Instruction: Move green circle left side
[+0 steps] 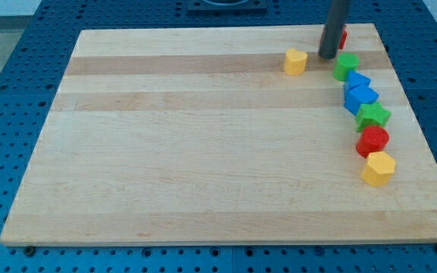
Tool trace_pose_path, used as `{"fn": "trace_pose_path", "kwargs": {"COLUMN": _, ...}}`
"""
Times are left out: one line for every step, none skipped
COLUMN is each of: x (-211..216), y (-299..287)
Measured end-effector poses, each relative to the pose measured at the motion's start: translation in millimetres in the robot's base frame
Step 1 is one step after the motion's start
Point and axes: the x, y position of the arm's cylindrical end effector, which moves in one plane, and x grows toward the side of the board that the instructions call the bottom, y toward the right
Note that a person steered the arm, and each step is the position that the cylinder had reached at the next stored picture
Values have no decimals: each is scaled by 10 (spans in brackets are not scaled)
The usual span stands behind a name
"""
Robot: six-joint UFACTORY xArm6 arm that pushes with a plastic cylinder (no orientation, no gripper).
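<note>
A: Board (203,152) first. Where's the green circle (346,66)?
B: Around 2 o'clock, heading the block chain.
A: Handling?
B: Looks light, rigid, slides easily. Push its 3 o'clock face.
A: Pincer?
B: None, bare rod. My tip (328,56) sits at the circle's 10 o'clock.

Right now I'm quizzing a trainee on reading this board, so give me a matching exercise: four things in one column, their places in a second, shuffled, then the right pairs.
Things:
1. my tip
2. yellow heart block
3. green circle
4. yellow hexagon block

Places:
A. lowest block of the chain at the view's right
B. alone, toward the view's left of my tip
C. top of the chain, just to the view's right of my tip and slightly lower
D. between the yellow heart block and the green circle, near the board's top edge

Pairs: 1-D, 2-B, 3-C, 4-A
</note>
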Motion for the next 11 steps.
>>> {"fn": "trace_pose_path", "kwargs": {"x": 69, "y": 308}}
{"fn": "trace_pose_path", "kwargs": {"x": 321, "y": 408}}
{"fn": "trace_pose_path", "kwargs": {"x": 433, "y": 345}}
{"fn": "trace_pose_path", "kwargs": {"x": 433, "y": 126}}
{"fn": "trace_pose_path", "kwargs": {"x": 446, "y": -121}}
{"fn": "trace_pose_path", "kwargs": {"x": 559, "y": -402}}
{"fn": "trace_pose_path", "kwargs": {"x": 710, "y": -606}}
{"fn": "trace_pose_path", "kwargs": {"x": 914, "y": -803}}
{"fn": "trace_pose_path", "kwargs": {"x": 1193, "y": -1022}}
{"fn": "trace_pose_path", "kwargs": {"x": 1584, "y": -1118}}
{"fn": "trace_pose_path", "kwargs": {"x": 2054, "y": -1118}}
